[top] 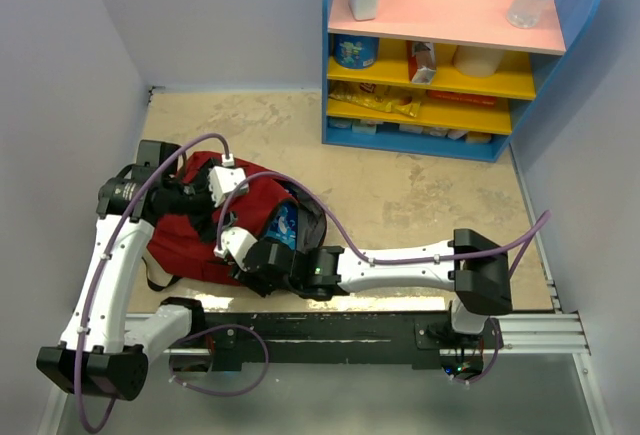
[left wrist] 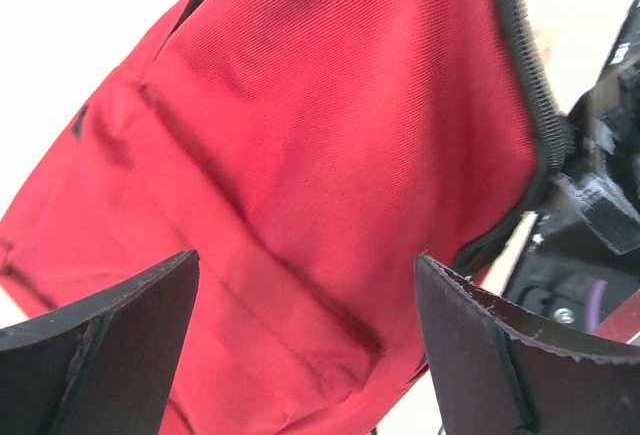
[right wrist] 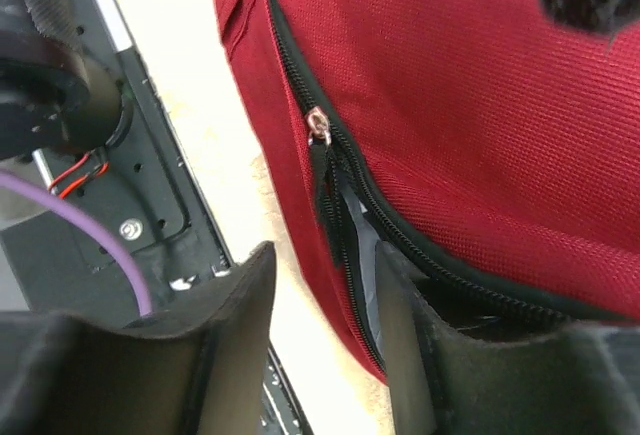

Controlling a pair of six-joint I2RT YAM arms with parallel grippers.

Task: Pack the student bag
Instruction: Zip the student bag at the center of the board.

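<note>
Both arms crowd over the bag [top: 188, 240], which lies slumped toward the near left corner of the table [top: 420, 195], its mouth turned right with something blue [top: 285, 223] showing inside. From where I stand it looks set that way so things can be fed in from the right while the fabric is kept from collapsing. The left gripper [left wrist: 305, 350] hangs over the red top panel with its jaws spread wide, holding nothing, cloth showing beyond the gap. The right gripper [right wrist: 320, 300] sits low at the bag's near rim, jaws about half apart, the black zip edge and grey lining lying in the gap against one finger. I cannot tell whether it is pinching that rim.
</note>
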